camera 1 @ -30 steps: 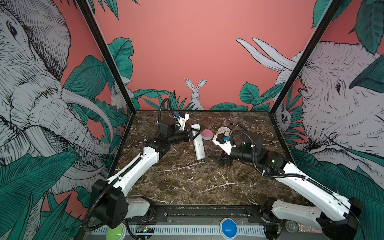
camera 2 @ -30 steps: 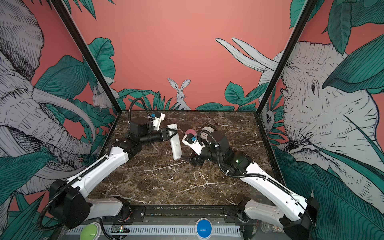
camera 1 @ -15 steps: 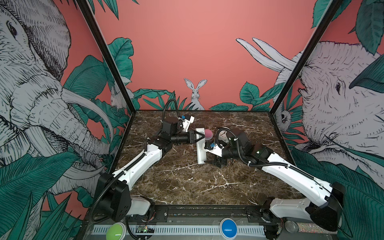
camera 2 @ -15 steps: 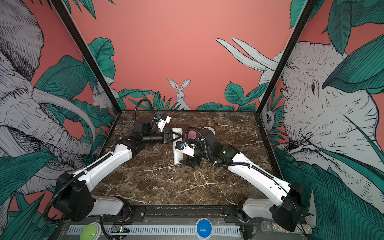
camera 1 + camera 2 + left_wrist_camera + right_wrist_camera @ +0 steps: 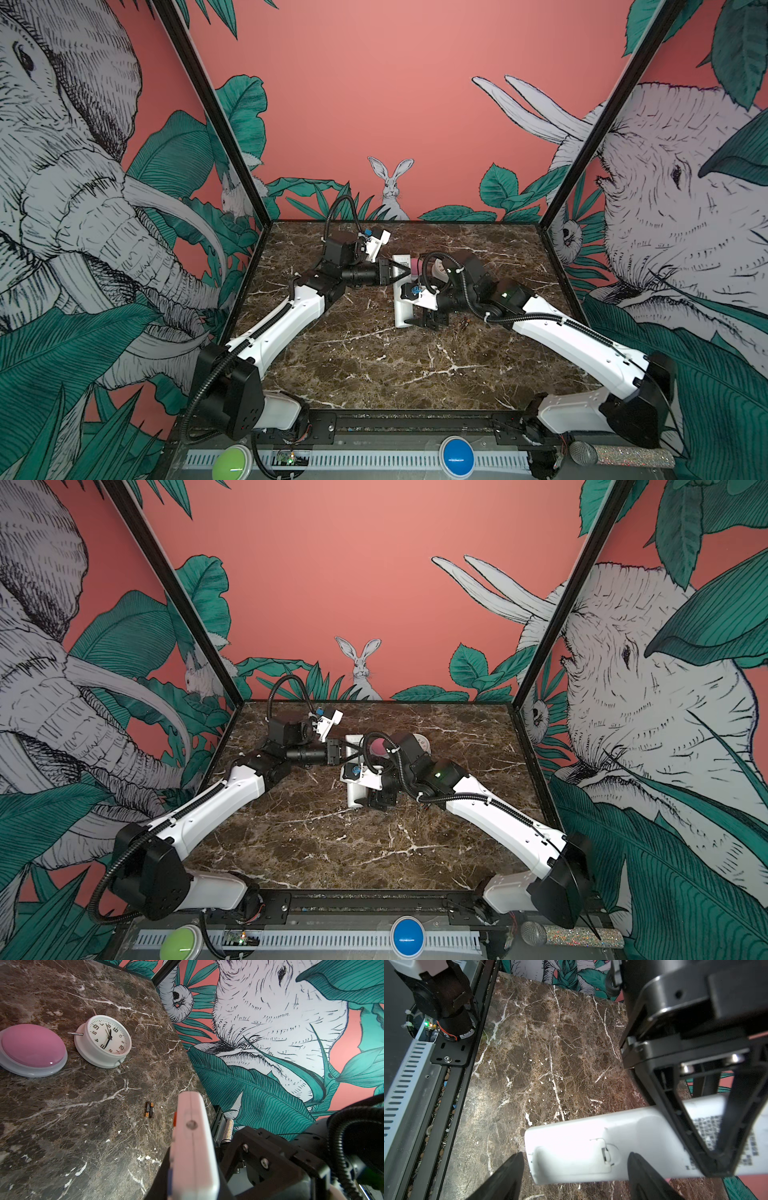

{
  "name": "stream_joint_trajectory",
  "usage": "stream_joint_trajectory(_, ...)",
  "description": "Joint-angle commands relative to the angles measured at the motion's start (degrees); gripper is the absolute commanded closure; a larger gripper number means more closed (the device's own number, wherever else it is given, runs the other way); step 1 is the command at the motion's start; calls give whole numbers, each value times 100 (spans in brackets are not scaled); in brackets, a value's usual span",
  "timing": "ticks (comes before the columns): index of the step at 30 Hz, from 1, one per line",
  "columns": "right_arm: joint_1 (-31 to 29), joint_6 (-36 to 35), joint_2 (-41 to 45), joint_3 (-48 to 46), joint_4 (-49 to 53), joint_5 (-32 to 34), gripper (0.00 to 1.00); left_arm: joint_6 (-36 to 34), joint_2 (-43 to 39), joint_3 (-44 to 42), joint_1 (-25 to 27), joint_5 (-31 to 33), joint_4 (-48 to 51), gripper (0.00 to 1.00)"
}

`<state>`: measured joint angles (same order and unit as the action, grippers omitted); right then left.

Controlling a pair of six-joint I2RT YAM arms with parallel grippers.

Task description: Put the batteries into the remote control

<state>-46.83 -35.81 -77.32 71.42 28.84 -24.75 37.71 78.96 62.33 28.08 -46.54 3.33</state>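
Change: right gripper point(image 5: 575, 1154) has swung in to the remote control's point(image 5: 591, 1130) cover end. Jaws wide, straddling it, gripping nothing.
Left gripper point(image 5: 401, 272): clamped on the remote's far half, back face showing.
Meaning: battery cover point(image 5: 560, 1157) still shut; you probably open it next.
Batteries point(image 5: 149, 1110): side by side on the marble table point(image 5: 62, 1126), beside the remote's near end, apart.
Clutter: alarm clock point(image 5: 104, 1041) and pink dome button point(image 5: 33, 1047) sit by the remote's far end, not blocking.

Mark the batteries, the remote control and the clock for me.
batteries point(image 5: 149, 1110), left wrist view, middle of the side-by-side pair.
remote control point(image 5: 571, 1157), right wrist view, on the battery cover on its back.
clock point(image 5: 106, 1038), left wrist view, centre of its dial.
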Motion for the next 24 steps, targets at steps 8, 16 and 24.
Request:
stream_joint_trajectory(8,-72,-189,-112,66,148,-206,22,-27,20,250,-23,-184,-139,100)
stream_joint_trajectory(16,-164,-229,-149,35,218,-144,23,-25,58,280,-22,-189,-157,100)
stream_joint_trajectory(24,-218,-310,-196,30,361,-95,26,-27,49,287,-28,-169,-151,100)
